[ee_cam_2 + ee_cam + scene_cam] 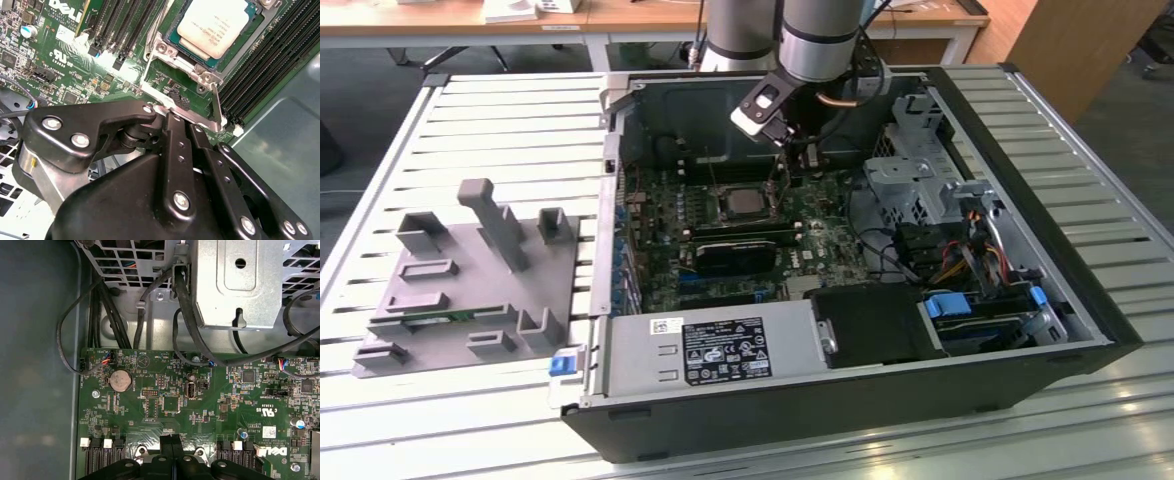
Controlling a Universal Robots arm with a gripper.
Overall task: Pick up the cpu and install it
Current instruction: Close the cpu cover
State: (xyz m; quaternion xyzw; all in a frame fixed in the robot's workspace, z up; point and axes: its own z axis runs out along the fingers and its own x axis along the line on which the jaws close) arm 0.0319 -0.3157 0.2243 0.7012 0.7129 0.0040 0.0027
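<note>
One arm reaches into the open computer case (1014, 300) at upper centre of the exterior view. We see the gripper (790, 150) low over the motherboard (720, 250), fingers pressed together with nothing between them, tips touching the socket's metal lever (200, 117) in the second wrist view. The cpu (212, 25) sits seated in its socket, upper right of that frame; in the exterior view it lies mid-frame (744, 204), just below the gripper.

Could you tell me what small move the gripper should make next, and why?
Probably lift straight up a little: the cpu already sits in its socket, and the gripper, fingers together, is down at the socket's metal lever, holding nothing.
</note>
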